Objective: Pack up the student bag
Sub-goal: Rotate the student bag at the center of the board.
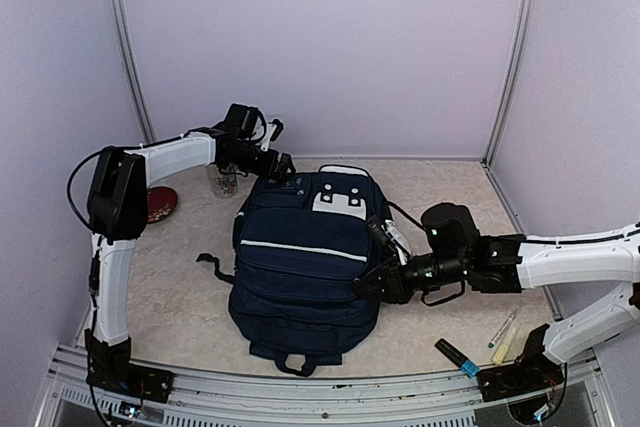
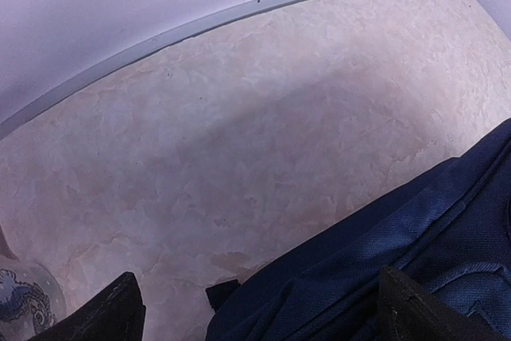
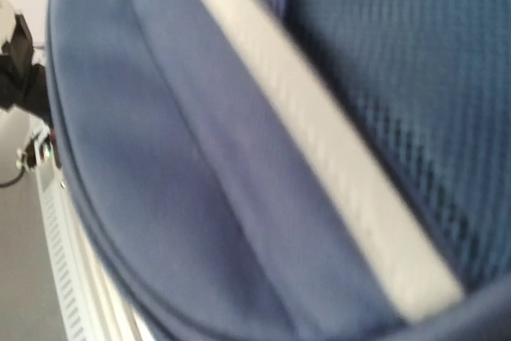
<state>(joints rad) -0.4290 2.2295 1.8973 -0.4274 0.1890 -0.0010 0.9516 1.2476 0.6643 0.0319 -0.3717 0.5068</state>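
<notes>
The student bag (image 1: 300, 287) lies flat mid-table, dark navy with a white stripe (image 1: 300, 249) and a white patch (image 1: 338, 202) near its far end. My left gripper (image 1: 284, 168) is at the bag's far-left corner. In the left wrist view it (image 2: 267, 317) is open, its black fingertips (image 2: 120, 313) wide apart over navy fabric (image 2: 399, 237) and bare table. My right gripper (image 1: 383, 282) presses against the bag's right side. The right wrist view is filled with blurred navy fabric (image 3: 160, 157) and the stripe (image 3: 335, 165); its fingers are hidden.
A patterned cup (image 1: 224, 181) and a red dish (image 1: 160, 202) stand at the back left; the cup's edge shows in the left wrist view (image 2: 20, 301). A black marker with a blue cap (image 1: 457, 355) and two pens (image 1: 503, 329) lie at the front right. Walls enclose the table.
</notes>
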